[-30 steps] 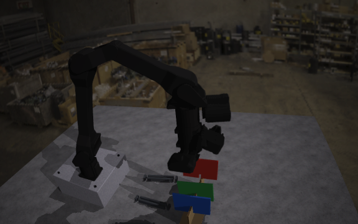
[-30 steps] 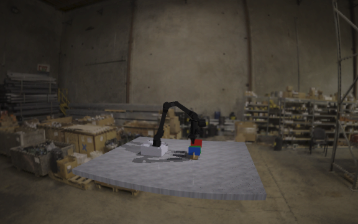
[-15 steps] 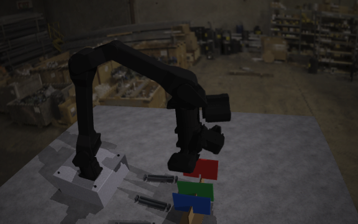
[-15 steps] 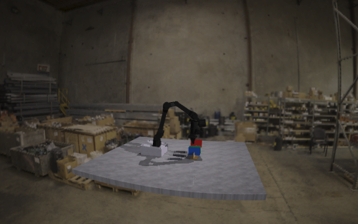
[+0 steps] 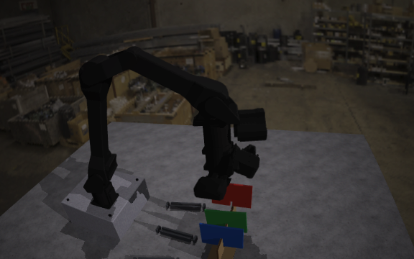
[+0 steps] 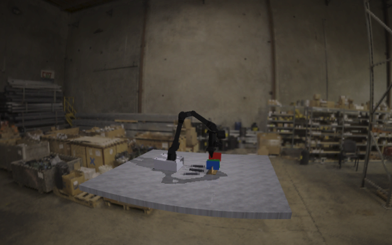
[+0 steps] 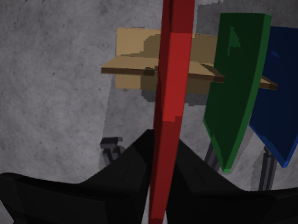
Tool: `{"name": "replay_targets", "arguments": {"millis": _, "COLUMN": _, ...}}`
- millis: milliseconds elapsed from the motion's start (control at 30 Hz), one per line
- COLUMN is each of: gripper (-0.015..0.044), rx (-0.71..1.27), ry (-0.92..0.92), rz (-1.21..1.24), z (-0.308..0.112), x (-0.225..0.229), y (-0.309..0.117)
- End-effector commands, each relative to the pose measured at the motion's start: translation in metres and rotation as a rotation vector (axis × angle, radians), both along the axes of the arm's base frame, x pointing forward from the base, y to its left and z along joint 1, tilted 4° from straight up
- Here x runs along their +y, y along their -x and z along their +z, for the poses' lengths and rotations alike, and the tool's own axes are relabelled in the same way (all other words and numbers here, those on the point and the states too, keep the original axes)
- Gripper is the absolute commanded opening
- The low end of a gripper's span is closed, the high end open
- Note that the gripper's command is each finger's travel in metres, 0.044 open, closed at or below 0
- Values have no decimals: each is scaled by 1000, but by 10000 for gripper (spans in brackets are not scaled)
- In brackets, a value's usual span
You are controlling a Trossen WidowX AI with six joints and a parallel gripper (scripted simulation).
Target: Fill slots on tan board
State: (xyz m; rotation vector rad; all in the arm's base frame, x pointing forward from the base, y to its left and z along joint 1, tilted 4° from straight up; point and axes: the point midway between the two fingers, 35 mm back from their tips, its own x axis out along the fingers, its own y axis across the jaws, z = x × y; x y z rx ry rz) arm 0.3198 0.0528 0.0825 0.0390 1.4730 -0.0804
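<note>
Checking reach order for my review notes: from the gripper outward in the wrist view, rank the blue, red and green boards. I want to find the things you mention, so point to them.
1. Red board (image 5: pixel 241 196) (image 6: pixel 215 156) (image 7: pixel 172 95), between the fingers
2. Green board (image 5: pixel 226 219) (image 7: pixel 235 85), right of red
3. Blue board (image 5: pixel 221 235) (image 6: pixel 213 165) (image 7: pixel 281 110), beyond green, at the right edge

Illumination is low in all views. Dark, jagged-edged shadows fall across the grey tabletop (image 5: pixel 305 173) (image 6: pixel 238 190) (image 7: pixel 55 90). The warehouse background is soft in the top view. In the exterior view, the tabletop's front edge bows outward. A brighter patch marks the red board (image 7: pixel 175 75).
</note>
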Motion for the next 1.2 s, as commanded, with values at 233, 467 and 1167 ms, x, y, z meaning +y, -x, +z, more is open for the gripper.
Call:
{"name": "replay_targets", "arguments": {"millis": 233, "gripper": 0, "rx": -1, "ry": -4, "rz": 3, "z": 0, "x": 1, "y": 0}}
{"name": "replay_targets", "arguments": {"millis": 467, "gripper": 0, "rx": -1, "ry": -4, "rz": 3, "z": 0, "x": 1, "y": 0}}
{"name": "replay_targets", "arguments": {"millis": 1167, "gripper": 0, "rx": 0, "ry": -4, "rz": 3, "z": -12, "x": 0, "y": -2}}
